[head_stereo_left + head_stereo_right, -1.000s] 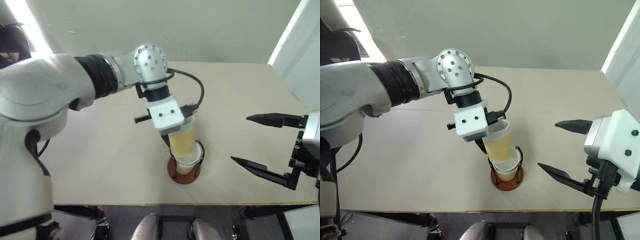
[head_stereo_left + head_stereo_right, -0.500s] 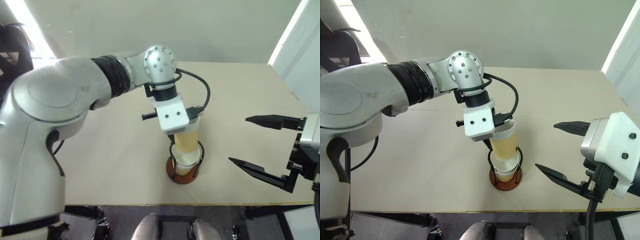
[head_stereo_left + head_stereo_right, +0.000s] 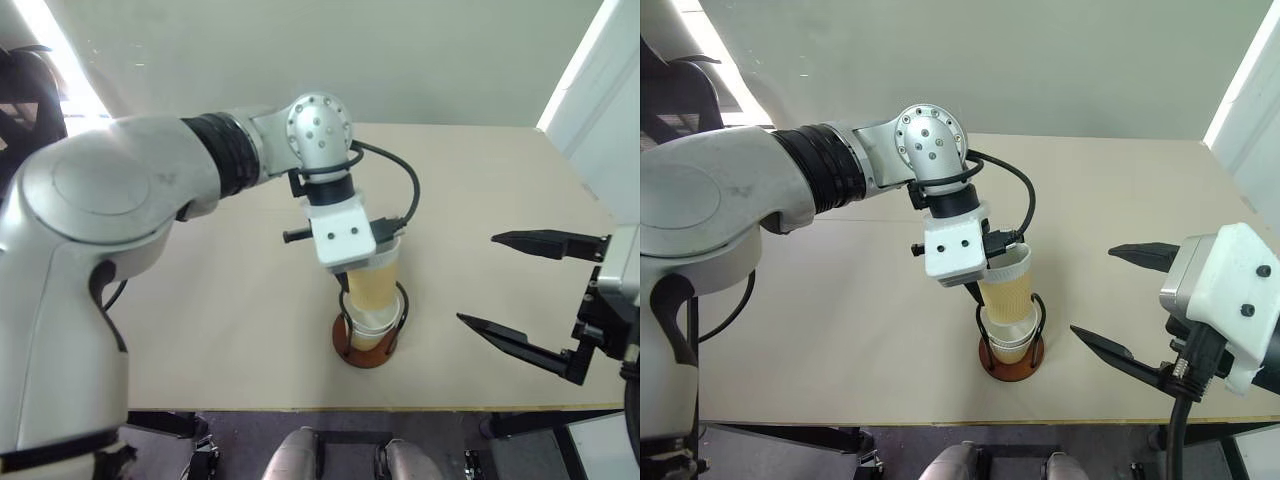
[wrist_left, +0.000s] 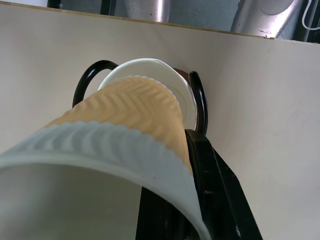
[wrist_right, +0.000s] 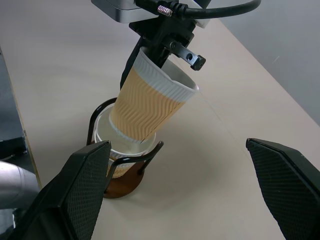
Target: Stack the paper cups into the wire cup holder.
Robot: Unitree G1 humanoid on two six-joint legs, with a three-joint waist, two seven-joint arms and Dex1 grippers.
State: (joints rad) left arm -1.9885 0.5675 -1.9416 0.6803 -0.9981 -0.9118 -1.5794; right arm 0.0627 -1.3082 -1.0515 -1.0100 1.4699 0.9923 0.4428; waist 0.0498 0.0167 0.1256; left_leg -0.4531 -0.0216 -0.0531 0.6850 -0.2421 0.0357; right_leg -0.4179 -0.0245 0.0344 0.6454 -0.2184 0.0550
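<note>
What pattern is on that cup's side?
A tan zigzag ribbing on the paper cup, clearest in the right wrist view.

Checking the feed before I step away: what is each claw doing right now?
Left claw: closed on a paper cup, its base inside the stacked cups.
Right claw: open, holding nothing.

The wire cup holder [image 3: 366,345] stands near the table's [image 3: 200,300] front edge with paper cups [image 5: 122,155] nested in it, a tilted cup [image 3: 372,280] entering from above, the right gripper [image 3: 535,295] well apart to its right.
</note>
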